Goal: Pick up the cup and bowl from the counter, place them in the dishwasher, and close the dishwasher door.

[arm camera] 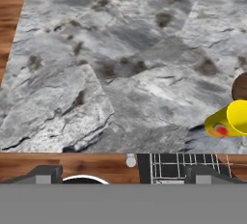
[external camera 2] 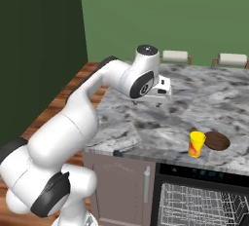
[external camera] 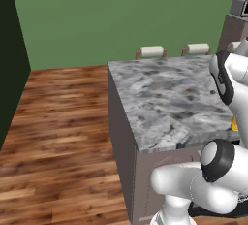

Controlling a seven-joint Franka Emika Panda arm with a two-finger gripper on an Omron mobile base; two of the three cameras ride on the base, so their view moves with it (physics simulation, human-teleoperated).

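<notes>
The jaws (external camera 2: pixel 164 86) stand wide and released, holding nothing, poised above the marbled desk (external camera 2: pixel 146 122) well short of the tableware. The hand looks down on bare stone, which suits an approach not yet begun in earnest: spread this far, the jaws can take the cup without a further adjustment.

The yellow cup (external camera 2: pixel 196 143) stands upright near the desk's front edge, off to one side of the jaws and lower than them; in the hand view it sits at the right margin (arm camera: pixel 230 119), so the jaws would need to travel that way and descend. The dark brown bowl (external camera 2: pixel 217 141) lies just beside the cup, on its far side from the jaws, apparently touching or nearly so. Its closeness means the outer finger will likely have little room between the two.

Both pieces rest directly above the dishwasher (external camera 2: pixel 204 198), whose wire rack (external camera 2: pixel 194 203) shows in the dark cavity below the black control strip (external camera 2: pixel 204 172). That placement keeps the carry short. Neither item has been loaded yet.
</notes>
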